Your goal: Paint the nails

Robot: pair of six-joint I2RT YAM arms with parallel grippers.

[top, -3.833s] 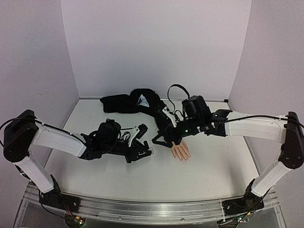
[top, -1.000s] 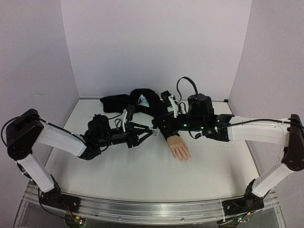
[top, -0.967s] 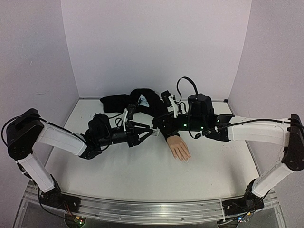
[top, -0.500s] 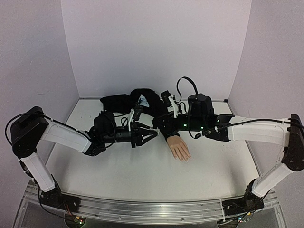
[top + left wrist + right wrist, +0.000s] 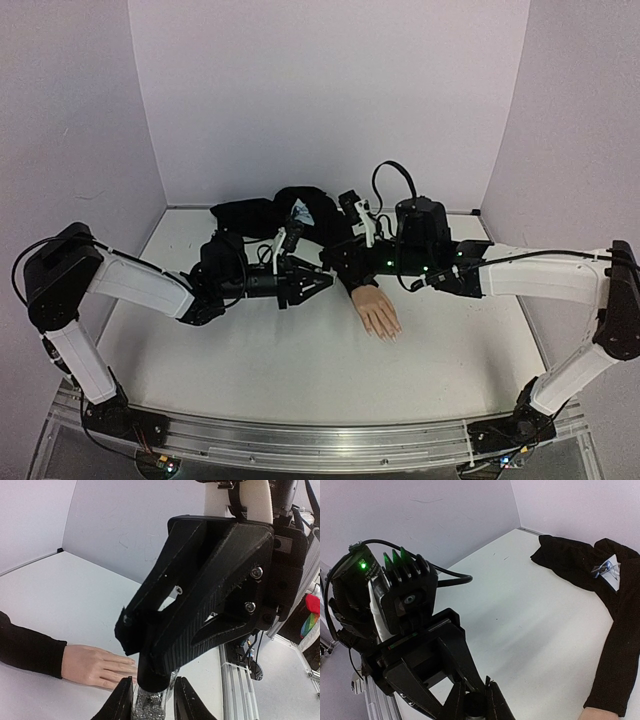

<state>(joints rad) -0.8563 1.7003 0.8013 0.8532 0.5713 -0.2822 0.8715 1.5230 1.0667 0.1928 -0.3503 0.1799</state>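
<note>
The right gripper (image 5: 472, 694) is pinching the black cap (image 5: 473, 706) of a small clear bottle (image 5: 150, 709), with its jaws tight on the cap. The left gripper (image 5: 155, 681) is flanking the bottle's glass, its fingers (image 5: 125, 705) touching it or just beside it. I cannot tell whether it is gripping firmly. The pair are held up well above the table (image 5: 300, 380), next to the black sleeve (image 5: 25, 650). The mannequin hand (image 5: 380, 315) is lying flat near them. Its nails (image 5: 391, 334) are pointing toward the near edge and are too small to judge for colour. Opening the bottle seems to be the step in hand. Next, the bottle needs holding steady while the cap is twisted off and lifted straight up, without tipping the polish.
</note>
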